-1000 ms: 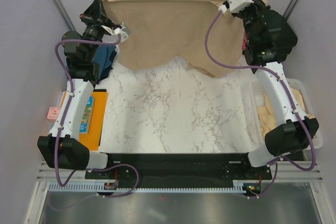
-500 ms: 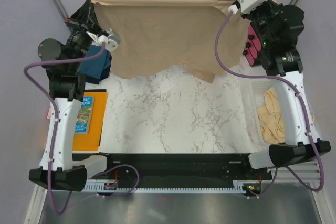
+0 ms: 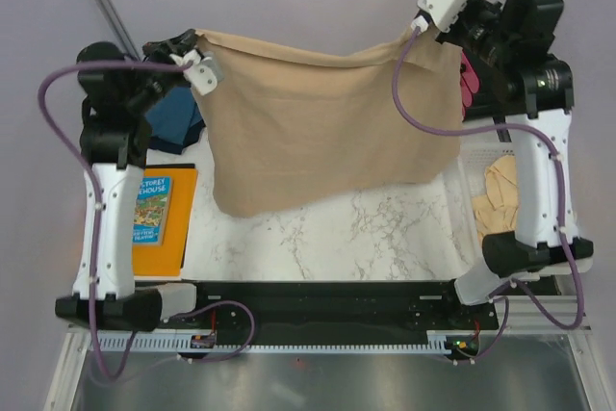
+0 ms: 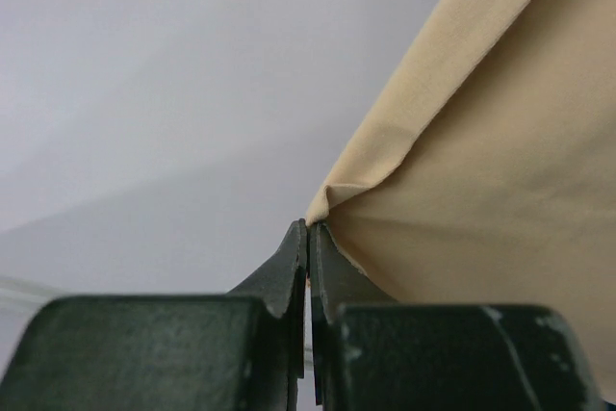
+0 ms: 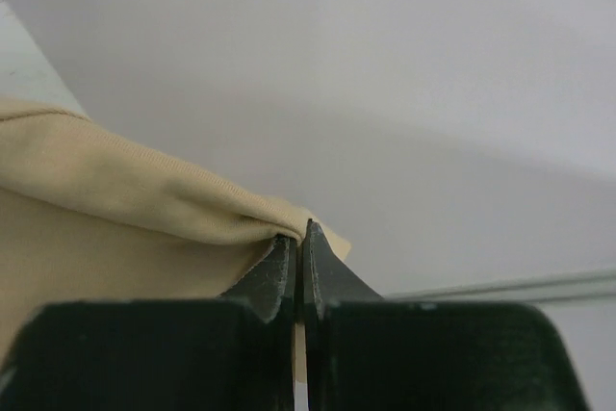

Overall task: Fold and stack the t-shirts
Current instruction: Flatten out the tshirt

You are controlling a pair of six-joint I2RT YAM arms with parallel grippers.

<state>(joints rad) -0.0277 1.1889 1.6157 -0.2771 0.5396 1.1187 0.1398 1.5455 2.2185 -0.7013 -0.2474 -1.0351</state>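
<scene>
Shows the left gripper (image 4: pixel 308 238) and the right gripper (image 5: pixel 296 238), each pressed together on one top corner of the tan t-shirt (image 3: pixel 318 122). Hangs spread in the air between them, lower edge above the tabletop (image 3: pixel 385 238). Judged as the spreading step before the fold; calls next for laying the cloth flat without slackening either pinch. Counts two grippers, one tan t-shirt aloft, one folded teal t-shirt (image 3: pixel 181 117) at left, pale beige cloth (image 3: pixel 496 201) at right, number unclear, and one picture book (image 3: pixel 154 214).

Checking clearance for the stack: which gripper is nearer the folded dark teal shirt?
Left. The left gripper holds the tan shirt just beside the teal shirt; the right gripper holds its other corner across the table.
</scene>
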